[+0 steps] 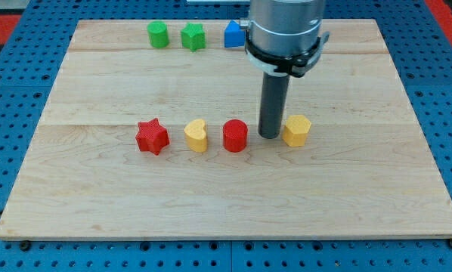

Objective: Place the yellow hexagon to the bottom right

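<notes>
The yellow hexagon [296,130] sits right of the board's centre. My tip [270,136] rests on the board just left of the hexagon, touching or nearly touching its left side. A red cylinder [235,136] stands just left of the tip. The rod rises from the tip to the grey arm body at the view's top.
A yellow heart [197,136] and a red star [152,137] lie in the same row further left. A green cylinder [159,35], a green star [193,36] and a blue block [233,35], partly hidden by the arm, line the top edge. The wooden board [362,204] lies on a blue table.
</notes>
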`<state>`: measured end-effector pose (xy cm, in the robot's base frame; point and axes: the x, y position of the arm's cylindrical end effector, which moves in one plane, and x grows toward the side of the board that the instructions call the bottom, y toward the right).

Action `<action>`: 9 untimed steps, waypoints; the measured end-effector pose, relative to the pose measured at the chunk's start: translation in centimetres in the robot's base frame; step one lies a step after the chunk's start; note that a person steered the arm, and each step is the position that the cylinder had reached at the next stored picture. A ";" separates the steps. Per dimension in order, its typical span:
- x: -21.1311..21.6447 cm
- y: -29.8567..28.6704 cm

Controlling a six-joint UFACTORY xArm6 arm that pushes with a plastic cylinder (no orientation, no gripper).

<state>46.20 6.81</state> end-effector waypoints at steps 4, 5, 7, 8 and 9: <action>-2.8 3.2; -5.0 6.0; -3.0 7.8; -2.8 4.0; -3.0 0.8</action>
<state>43.18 7.57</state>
